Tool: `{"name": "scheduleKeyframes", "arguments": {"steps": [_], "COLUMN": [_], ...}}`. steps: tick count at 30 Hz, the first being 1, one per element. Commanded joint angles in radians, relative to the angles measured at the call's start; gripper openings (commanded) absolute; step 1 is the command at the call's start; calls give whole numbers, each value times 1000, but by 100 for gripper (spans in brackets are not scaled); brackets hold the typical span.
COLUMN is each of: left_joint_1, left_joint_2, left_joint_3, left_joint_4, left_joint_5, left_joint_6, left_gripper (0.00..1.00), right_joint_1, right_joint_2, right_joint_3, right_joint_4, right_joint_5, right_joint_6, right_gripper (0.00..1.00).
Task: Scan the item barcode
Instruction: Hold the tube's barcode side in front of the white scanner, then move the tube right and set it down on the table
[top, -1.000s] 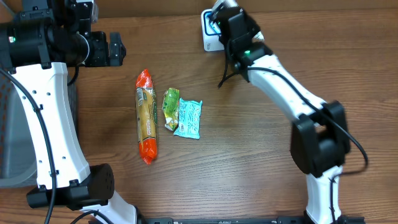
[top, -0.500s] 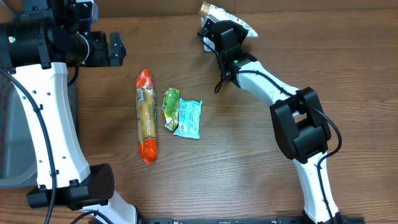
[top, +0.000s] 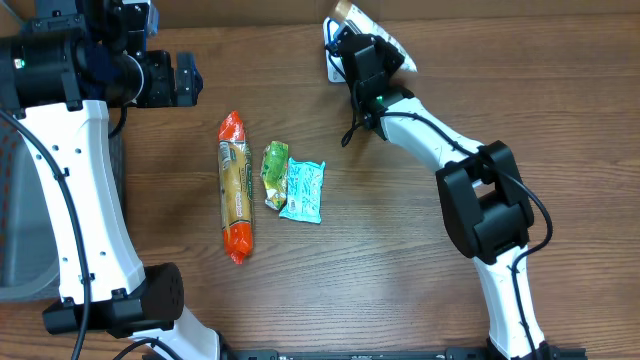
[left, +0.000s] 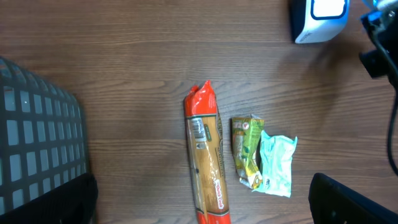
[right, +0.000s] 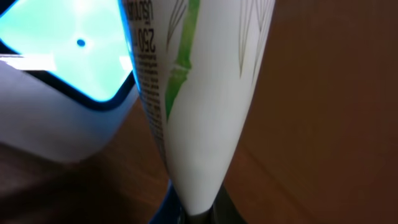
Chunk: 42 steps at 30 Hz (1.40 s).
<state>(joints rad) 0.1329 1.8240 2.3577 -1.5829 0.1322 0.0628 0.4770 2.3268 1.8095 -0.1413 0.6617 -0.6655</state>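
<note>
1. Standing up out of the right end effector (right: 193, 214), whose jaws are clamped on its narrow end, the tube (right: 199, 93) runs lengthwise straight away from the grip.
2. Its printed side sits just beside the scanner (right: 62, 118), whose lit window lies to the left in the wrist view.
3. The coming move likely turns on rotating the print toward that window, not on travel.
4. The left end effector (top: 187, 80) hangs with jaws apart, well away across the desk (top: 400, 250), so the right arm is nearer.

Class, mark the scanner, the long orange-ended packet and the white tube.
scanner (left: 308, 30): left wrist view, white housing.
long orange-ended packet (top: 235, 188): overhead view, its middle.
white tube (right: 205, 93): right wrist view, white body.
</note>
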Motion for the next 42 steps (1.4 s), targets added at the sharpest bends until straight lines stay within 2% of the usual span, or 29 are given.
{"name": "scheduleKeyframes", "arguments": {"steps": [1,8,11,12,13,17,26,34,42], "left_joint_1": [6,6,6,6,6,6,6,6,6], "left_joint_2": [-13,-13,-13,-13,-13,-13,-13,-13,-13], "left_joint_3": [16,16,16,16,16,16,16,16,16], "left_joint_4": [1,1,1,1,1,1,1,1,1], "left_joint_5": [14,14,14,14,14,14,14,14,14], "left_joint_6": [20,20,20,20,20,20,20,20,20], "left_gripper": [100,100,99,100,100,99,100,99,99], "right_joint_1": [-3,-130,-229,-284,-317,-420,-445,-445,-445], "right_joint_2": [-250,-537,-564,-562,-558,-550,-550,-550,-541], "right_joint_3": [27,26,26,21,7,-113,-401,-461,-462], "right_joint_4": [-142,-765,-972,-1062,-1098,-1092,-822,-718,-692], "right_joint_5": [40,-332,-436,-466,-473,-517,-581,-518,-486], "right_joint_6": [370,1233,1550,1699,1767,1880,1927,1926,1927], "right_gripper": [4,4,4,4,4,4,4,4,4]}}
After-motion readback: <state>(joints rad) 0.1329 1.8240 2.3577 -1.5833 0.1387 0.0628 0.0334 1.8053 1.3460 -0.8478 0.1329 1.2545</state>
